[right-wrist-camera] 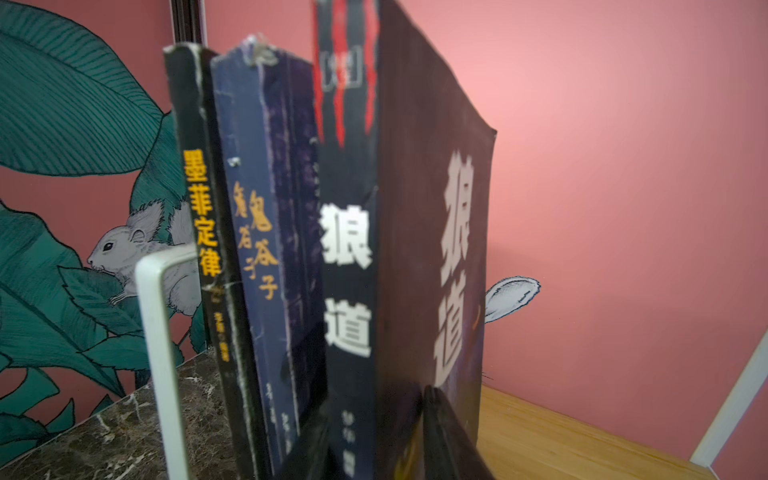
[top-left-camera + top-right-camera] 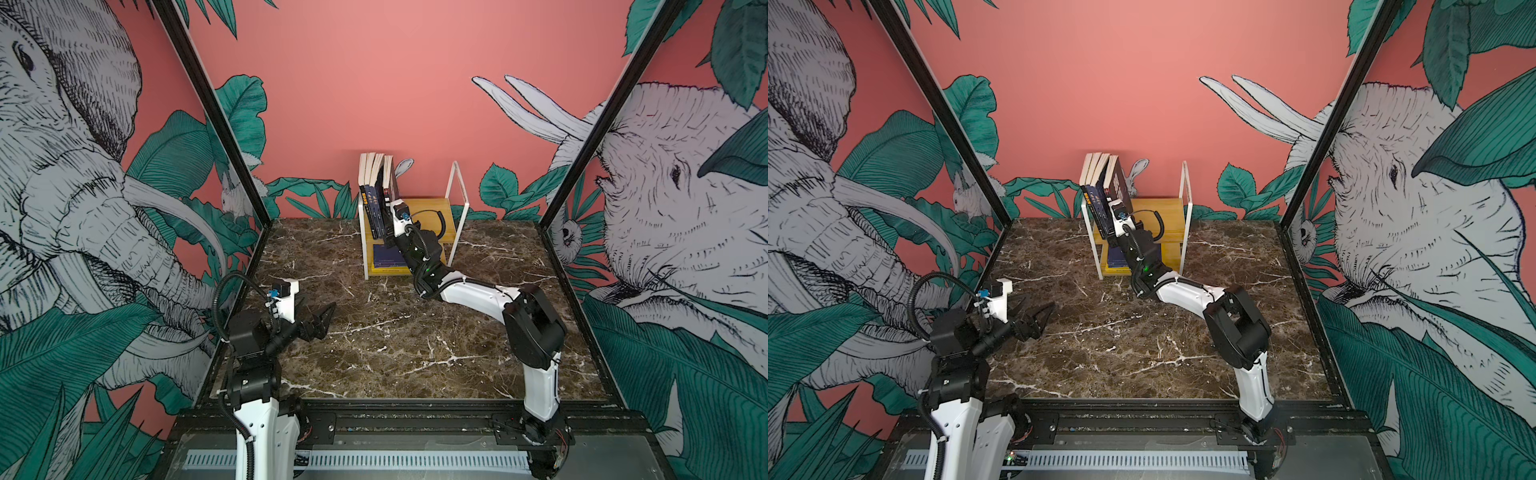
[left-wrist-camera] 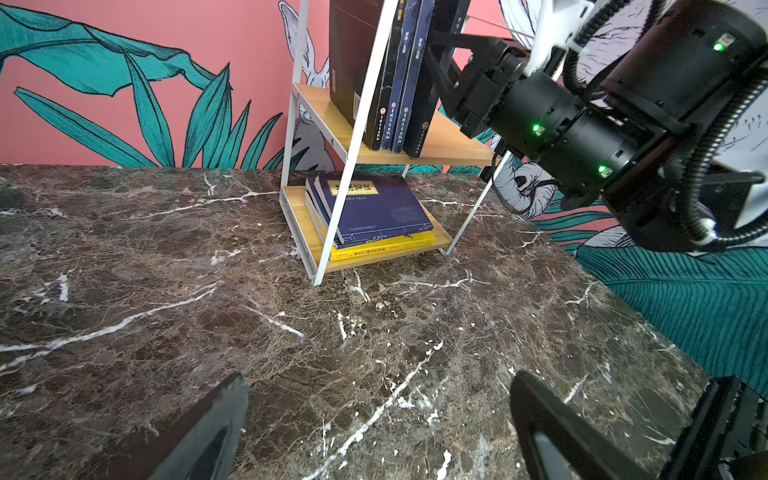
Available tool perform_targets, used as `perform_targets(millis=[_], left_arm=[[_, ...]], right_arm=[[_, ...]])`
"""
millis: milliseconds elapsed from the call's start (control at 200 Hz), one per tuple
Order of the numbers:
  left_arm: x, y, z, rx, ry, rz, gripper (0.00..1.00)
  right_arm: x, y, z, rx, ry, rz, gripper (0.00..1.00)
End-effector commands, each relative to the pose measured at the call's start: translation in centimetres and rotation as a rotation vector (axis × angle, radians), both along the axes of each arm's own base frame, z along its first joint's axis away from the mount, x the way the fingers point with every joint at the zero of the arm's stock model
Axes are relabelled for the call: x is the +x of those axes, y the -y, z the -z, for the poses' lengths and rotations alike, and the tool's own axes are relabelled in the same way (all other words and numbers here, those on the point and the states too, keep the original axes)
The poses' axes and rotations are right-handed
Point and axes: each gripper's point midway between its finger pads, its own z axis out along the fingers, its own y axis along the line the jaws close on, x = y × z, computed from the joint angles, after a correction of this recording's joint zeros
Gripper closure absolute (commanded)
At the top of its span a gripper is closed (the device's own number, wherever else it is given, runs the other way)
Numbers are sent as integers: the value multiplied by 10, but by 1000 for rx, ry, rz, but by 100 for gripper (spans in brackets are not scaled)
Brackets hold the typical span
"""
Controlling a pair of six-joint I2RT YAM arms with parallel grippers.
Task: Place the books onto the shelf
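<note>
On the shelf [image 2: 434, 204], upper left: dark brown book [image 1: 199, 216] 墨菲定律, navy book [image 1: 253, 241] 鬼谷子, black book [image 1: 349, 249] 狼道 — right hand [image 1: 376, 401] straddling it, clamped or not I cannot tell. The shelf is bare to their right; left hand [image 2: 328, 320] gapes over the near-left counter [image 2: 395, 340].

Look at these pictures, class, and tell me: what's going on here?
The right arm is shelving books. The right claw straddles the foot of the black book, which stands upright on the shelf, on its upper board beside the other standing books. Whether the claw grips it or has let go is unclear. A flat stack lies on the lower board. The left claw hangs open over the marble table, holding nothing.
</note>
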Motion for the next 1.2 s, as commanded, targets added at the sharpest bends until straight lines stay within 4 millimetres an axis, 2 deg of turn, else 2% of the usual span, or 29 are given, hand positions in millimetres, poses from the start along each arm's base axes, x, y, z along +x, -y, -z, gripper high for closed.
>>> perform_targets(millis=[0, 375, 405, 415, 450, 710, 750, 765, 810, 850, 915, 1010, 1115, 1195], left_arm=[[0, 0, 0, 13, 34, 9, 1], [-1, -1, 0, 7, 23, 2, 0], [-1, -1, 0, 9, 25, 5, 1], [-2, -1, 0, 9, 25, 6, 1], [-1, -1, -1, 10, 33, 5, 1], [0, -2, -1, 8, 37, 1, 1], [1, -2, -1, 5, 40, -3, 1], [1, -2, -2, 4, 41, -3, 0], [1, -3, -3, 3, 38, -8, 0], [0, -3, -1, 3, 25, -8, 0], [0, -3, 1, 7, 24, -4, 1], [2, -4, -2, 1, 40, -13, 0], [0, -5, 0, 13, 22, -18, 0], [1, -7, 1, 32, 26, -31, 0]], right_arm=[[-24, -12, -16, -49, 43, -100, 60], [-43, 3, -15, -101, 44, -110, 52], [-46, 4, -21, -96, 50, -114, 51], [-47, 5, -12, -109, 36, -117, 51], [-50, 8, -6, -118, 24, -121, 51], [-77, 37, -1, -146, -19, -111, 49], [-77, 39, 8, -164, -40, -102, 49], [-82, 45, -5, -147, -25, -98, 49], [-85, 53, -13, -137, -15, -81, 48], [-85, 56, -6, -163, -40, -67, 47], [-80, 58, -7, -187, -60, -44, 46], [-70, 64, -15, -196, -72, 17, 46], [-69, 71, -31, -155, -71, 52, 45], [-74, 79, -37, -158, -92, 64, 38]])
